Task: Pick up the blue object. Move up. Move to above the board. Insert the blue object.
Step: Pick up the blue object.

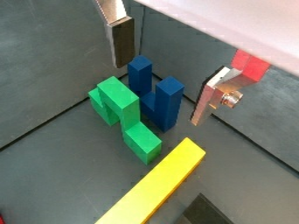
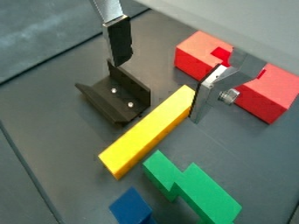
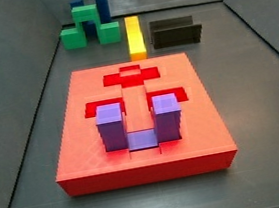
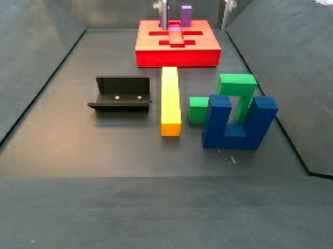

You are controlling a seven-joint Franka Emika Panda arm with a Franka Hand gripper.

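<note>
The blue object [image 1: 155, 92] is a dark blue U-shaped block standing with its prongs up on the grey floor. It stands just apart from a green stepped block [image 1: 117, 105]. It also shows in both side views [image 3: 89, 8] [image 4: 239, 124]. My gripper [image 1: 160, 92] hangs open and empty well above the floor. In a wrist view the blue object lies below, between my fingers [image 1: 121, 42], and apart from them. The gripper also shows in a wrist view [image 2: 159, 89]. The red board [image 3: 110, 152] [image 4: 150, 53] lies flat with a purple U-block [image 3: 139, 121] in one recess.
A yellow bar [image 4: 169, 97] lies between the dark fixture [image 4: 124, 94] and the green block [image 4: 228, 92]. In a wrist view the fixture [image 2: 114, 94] and the yellow bar [image 2: 146, 131] lie under my fingers. Grey walls enclose the floor.
</note>
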